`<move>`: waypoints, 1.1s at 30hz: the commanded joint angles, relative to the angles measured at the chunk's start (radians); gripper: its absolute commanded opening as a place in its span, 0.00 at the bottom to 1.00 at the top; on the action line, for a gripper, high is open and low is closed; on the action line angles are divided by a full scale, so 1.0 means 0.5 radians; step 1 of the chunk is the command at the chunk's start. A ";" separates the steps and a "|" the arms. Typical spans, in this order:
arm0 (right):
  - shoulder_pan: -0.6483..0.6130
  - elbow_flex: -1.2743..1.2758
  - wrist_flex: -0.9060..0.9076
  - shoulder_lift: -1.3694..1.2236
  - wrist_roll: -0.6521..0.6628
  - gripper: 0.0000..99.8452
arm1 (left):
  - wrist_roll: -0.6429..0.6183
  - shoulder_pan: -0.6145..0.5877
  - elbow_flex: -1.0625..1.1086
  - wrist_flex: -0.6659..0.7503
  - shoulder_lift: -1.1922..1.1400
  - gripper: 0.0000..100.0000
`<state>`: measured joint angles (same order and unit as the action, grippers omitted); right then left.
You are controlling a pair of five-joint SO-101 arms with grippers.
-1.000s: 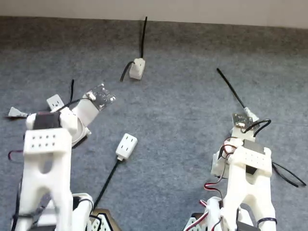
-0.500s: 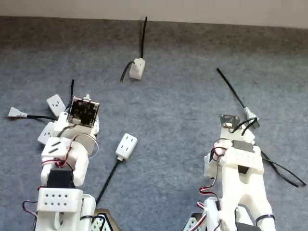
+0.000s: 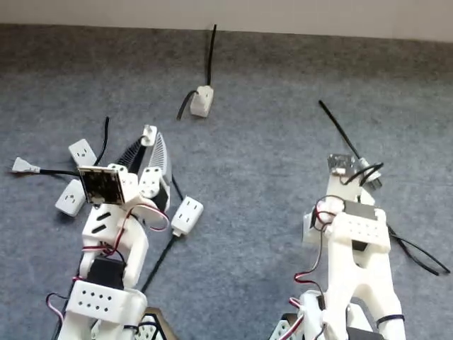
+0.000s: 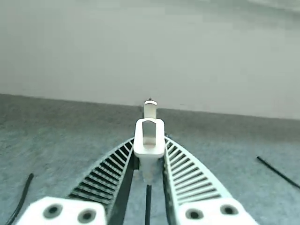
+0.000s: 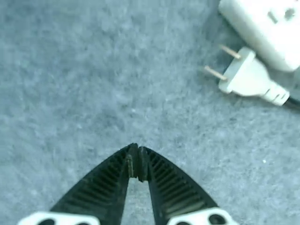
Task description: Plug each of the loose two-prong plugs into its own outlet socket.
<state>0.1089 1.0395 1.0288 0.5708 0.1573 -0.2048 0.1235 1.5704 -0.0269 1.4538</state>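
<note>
The far socket (image 3: 82,151) lies behind the near socket (image 3: 71,198), both left of the left gripper (image 3: 149,142) (clamping 1 plug (image 3: 148,132)); the corded socket (image 3: 187,214) lies right.

Grey felt-like table covering (image 3: 262,156) spread across the high view, pale wall strip (image 3: 318,15) along its 12 o'clock edge, small dark tan-edged corner piece (image 3: 154,315) near 7 o'clock at the lower border.

Left arm (image 3: 106,244) and right arm (image 3: 359,244): white printed plastic, boxy segments, rows of small holes on the lower blocks. Red, black and white wires (image 3: 145,212) loop at the joints. A bare circuit board (image 3: 106,185) sits on each wrist. Fingers (image 5: 105,180): dark, ribbed, tapering; mounts white, apparently with screw holes.
</note>
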 commanded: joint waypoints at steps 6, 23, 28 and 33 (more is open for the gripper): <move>-0.324 -0.609 0.244 0.035 -0.006 0.01 | -0.031 0.176 0.017 0.485 0.035 0.01; -1.201 -2.653 1.475 0.038 0.157 0.01 | 0.249 0.784 -0.094 0.482 0.020 0.01; -1.493 -2.711 1.462 0.210 0.135 0.01 | 0.338 0.968 -0.087 0.482 0.020 0.01; -1.809 -2.496 1.410 0.284 0.236 0.01 | 0.338 0.977 -0.087 0.482 0.020 0.01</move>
<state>-0.7365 -0.2524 1.7238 0.6905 0.2509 -0.0453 0.5992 1.5704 0.1864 1.4538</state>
